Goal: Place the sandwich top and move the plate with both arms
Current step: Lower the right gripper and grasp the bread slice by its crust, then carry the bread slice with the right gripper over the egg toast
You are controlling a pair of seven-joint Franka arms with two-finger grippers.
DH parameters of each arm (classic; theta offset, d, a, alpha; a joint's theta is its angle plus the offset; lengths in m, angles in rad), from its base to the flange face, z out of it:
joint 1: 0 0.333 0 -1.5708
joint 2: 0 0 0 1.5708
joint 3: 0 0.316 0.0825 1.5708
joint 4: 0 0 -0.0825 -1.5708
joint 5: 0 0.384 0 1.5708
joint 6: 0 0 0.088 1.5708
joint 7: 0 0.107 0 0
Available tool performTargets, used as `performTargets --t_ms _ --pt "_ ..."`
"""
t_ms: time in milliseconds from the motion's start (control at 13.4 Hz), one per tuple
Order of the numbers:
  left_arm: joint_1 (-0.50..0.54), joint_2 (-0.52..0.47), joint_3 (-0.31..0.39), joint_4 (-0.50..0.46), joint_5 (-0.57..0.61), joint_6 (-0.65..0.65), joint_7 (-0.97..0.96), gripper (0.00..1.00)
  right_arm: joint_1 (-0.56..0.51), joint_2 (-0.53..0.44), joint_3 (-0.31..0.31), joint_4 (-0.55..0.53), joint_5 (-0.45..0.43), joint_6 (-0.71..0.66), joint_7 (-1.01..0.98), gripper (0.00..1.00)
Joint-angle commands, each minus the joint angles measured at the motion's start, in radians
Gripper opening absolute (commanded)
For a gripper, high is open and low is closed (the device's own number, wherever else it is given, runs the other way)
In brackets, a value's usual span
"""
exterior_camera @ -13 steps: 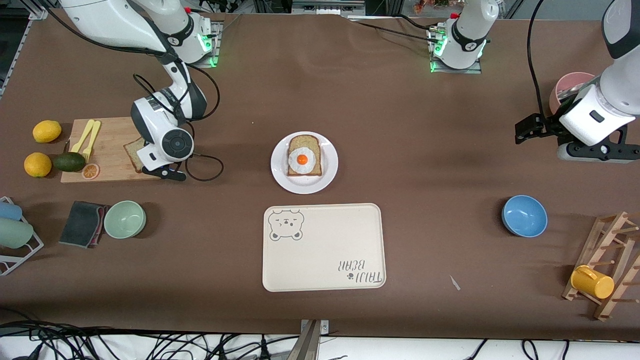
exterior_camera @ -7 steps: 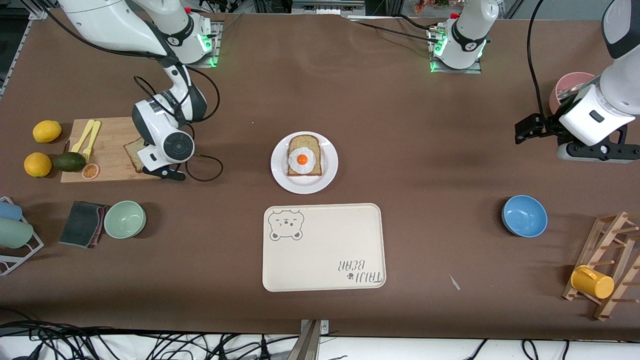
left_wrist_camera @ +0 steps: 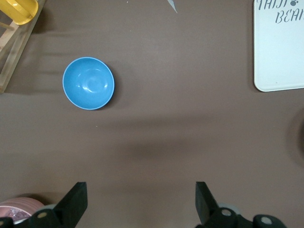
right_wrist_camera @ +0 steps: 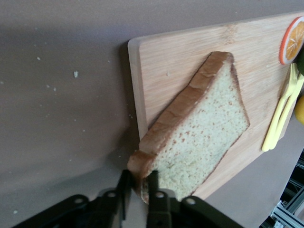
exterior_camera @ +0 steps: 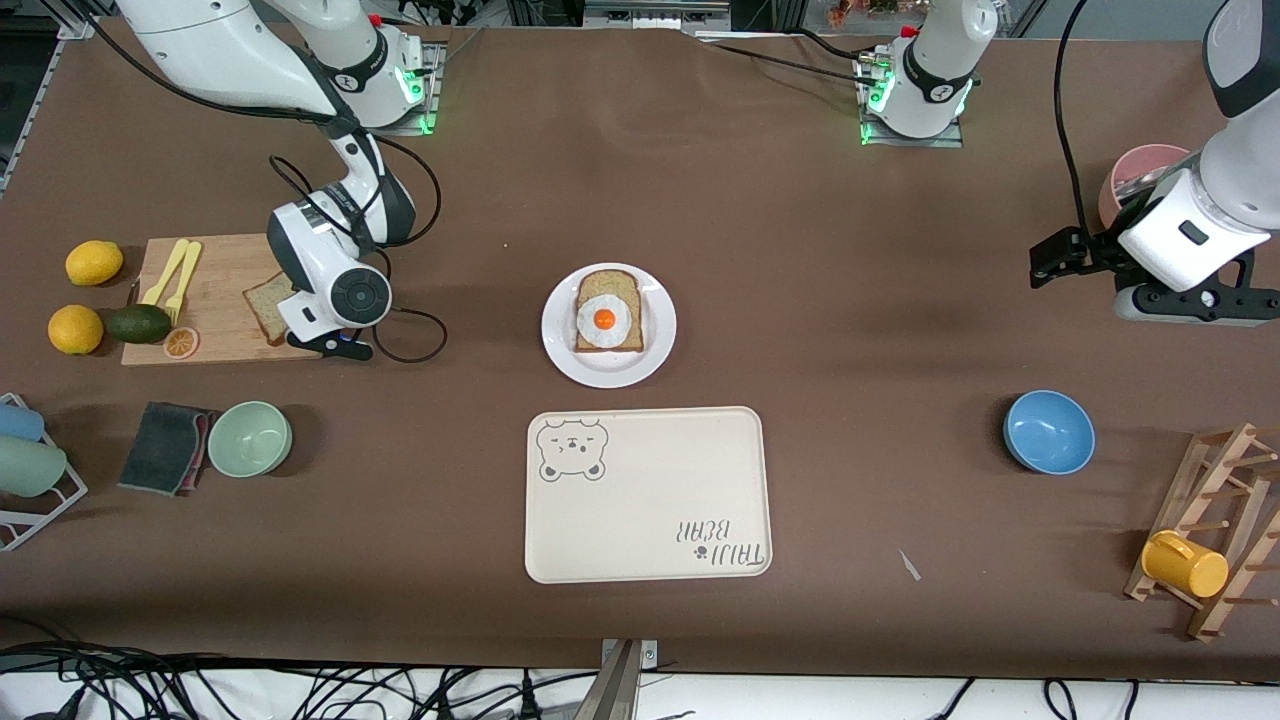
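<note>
Holding, right gripper (right_wrist_camera: 139, 185): fingers closed narrow on the crust edge of the sandwich top (right_wrist_camera: 204, 137), at one corner of the slice.
Sandwich top, location: on the cutting board (exterior_camera: 215, 290), at the board edge toward the plate; approx. 9 o'clock from the plate in front view, toward the right arm's end of the counter.
Sandwich top, attitude: looks tilted, gripped corner over the board edge; rest of the slice over the board. Cannot tell if it touches the wood.
Plate (exterior_camera: 560, 350): mid-counter, upright, resting flat. Carries the egg slice (exterior_camera: 607, 310), centred on it.
Tray (exterior_camera: 650, 500): at 6 o'clock from the plate, nearer the front camera, close but apart.
Left gripper (left_wrist_camera: 140, 202): fingers spread wide, nothing between them. Over bare counter (left_wrist_camera: 156, 142), approx. 3 o'clock from the plate, toward the left arm's end. Left arm waits.
Blue bowl (left_wrist_camera: 89, 83): approx. 4 o'clock from the plate, well apart from it, resting on the counter.
Board, other items: yellow fork (right_wrist_camera: 280, 118) and orange slice (right_wrist_camera: 293, 40) at 9 o'clock from the sandwich top, apart from it.
</note>
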Motion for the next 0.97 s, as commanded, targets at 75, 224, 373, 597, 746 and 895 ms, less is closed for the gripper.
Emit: performTargets --t_ms 75,224,373,597,746,895 --pt "0.004 0.002 -0.003 0.015 -0.016 -0.008 -0.006 1.00 0.007 -0.010 0.003 0.009 -0.022 -0.031 0.016 0.00" --pt "0.004 0.002 -0.003 0.015 -0.018 -0.008 -0.006 1.00 0.019 -0.024 0.015 0.078 -0.019 -0.153 0.004 0.00" --pt "0.004 0.002 -0.003 0.015 -0.018 -0.008 -0.006 1.00 0.021 -0.025 0.089 0.177 -0.013 -0.312 0.004 0.00" --pt "0.004 0.002 -0.003 0.015 -0.018 -0.008 -0.006 1.00 0.025 -0.028 0.202 0.338 0.050 -0.474 0.002 0.00" --pt "0.004 0.002 -0.003 0.015 -0.018 -0.008 -0.006 1.00 0.069 0.011 0.229 0.499 0.139 -0.570 -0.001 0.00" --pt "0.004 0.002 -0.003 0.015 -0.018 -0.008 -0.006 1.00 0.144 0.094 0.226 0.688 0.269 -0.641 0.057 0.00"
